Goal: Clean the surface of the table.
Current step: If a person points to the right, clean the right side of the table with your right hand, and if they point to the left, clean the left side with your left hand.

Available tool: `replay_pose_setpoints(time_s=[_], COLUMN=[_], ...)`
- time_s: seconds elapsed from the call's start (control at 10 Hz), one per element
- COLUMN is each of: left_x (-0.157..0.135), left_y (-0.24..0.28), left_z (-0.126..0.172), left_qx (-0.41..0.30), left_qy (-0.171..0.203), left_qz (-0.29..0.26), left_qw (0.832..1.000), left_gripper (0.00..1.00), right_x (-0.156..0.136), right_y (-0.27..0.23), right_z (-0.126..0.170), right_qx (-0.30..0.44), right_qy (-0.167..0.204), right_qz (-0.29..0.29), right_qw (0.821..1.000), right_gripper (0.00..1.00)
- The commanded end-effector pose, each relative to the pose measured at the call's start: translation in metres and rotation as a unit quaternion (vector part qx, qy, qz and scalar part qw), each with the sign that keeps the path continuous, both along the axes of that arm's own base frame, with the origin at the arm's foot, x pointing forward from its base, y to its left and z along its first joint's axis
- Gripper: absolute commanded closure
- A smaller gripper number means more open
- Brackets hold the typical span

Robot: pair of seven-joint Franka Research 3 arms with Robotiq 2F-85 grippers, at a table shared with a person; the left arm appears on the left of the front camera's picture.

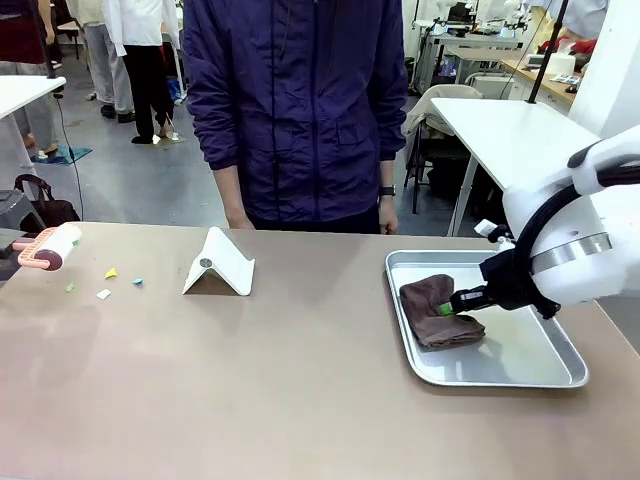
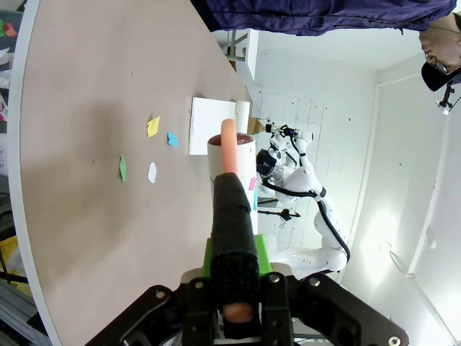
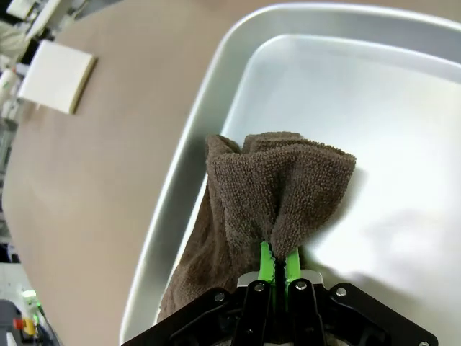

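The taupe-brown table [image 1: 300, 380] carries small paper scraps [image 1: 110, 273] near its far left. My left gripper [image 2: 234, 270] is shut on the pink handle of a lint roller [image 2: 230, 155], whose white roll hangs just above the table near the yellow scrap [image 2: 153, 126] and the blue scrap [image 2: 172, 139]. The roller [image 1: 50, 246] is at the left edge of the front view. My right gripper [image 1: 455, 303] is shut on a brown cloth [image 1: 438, 310] lying in the metal tray [image 1: 520, 375]. In the right wrist view the green pads [image 3: 268, 261] pinch a fold of the cloth [image 3: 274, 180].
A white folded stand [image 1: 218, 265] sits at the table's far middle-left, beside the scraps. A person in a dark jacket [image 1: 300, 100] stands at the far edge. A white-topped table [image 1: 500, 130] is behind on the right. The tray rim [image 3: 180, 180] lies near the right edge.
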State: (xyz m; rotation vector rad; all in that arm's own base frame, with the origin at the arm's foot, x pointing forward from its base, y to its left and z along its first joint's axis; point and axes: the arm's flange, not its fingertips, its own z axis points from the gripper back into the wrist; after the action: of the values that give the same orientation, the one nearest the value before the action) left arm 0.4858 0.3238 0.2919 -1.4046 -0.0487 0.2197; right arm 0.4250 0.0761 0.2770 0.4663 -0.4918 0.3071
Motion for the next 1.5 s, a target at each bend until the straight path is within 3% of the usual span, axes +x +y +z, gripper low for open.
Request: replay_pose_setpoints(time_s=[0.0, 0.5, 1.0, 1.4], left_x=[-0.002, -0.002, -0.002, -0.002], left_y=[0.0, 0.0, 0.0, 0.0], left_z=[0.002, 0.002, 0.002, 0.002], left_qx=[0.004, 0.004, 0.004, 0.004], left_qy=[-0.007, -0.007, -0.007, -0.007], left_qz=[-0.008, -0.008, -0.008, -0.008], left_qw=[1.0, 1.0, 1.0, 1.0], left_gripper=[1.0, 1.0, 1.0, 1.0], right_x=[-0.022, 0.009, 0.023, 0.023], right_y=[0.015, -0.039, -0.107, -0.108], right_z=[-0.02, -0.012, 0.008, 0.008], right_qx=[-0.01, -0.042, -0.029, 0.007], right_qy=[-0.006, -0.037, -0.056, -0.043], right_qz=[0.033, -0.06, -0.145, -0.144], right_qw=[0.999, 0.997, 0.987, 0.989], right_gripper=[0.94, 0.94, 0.94, 0.94])
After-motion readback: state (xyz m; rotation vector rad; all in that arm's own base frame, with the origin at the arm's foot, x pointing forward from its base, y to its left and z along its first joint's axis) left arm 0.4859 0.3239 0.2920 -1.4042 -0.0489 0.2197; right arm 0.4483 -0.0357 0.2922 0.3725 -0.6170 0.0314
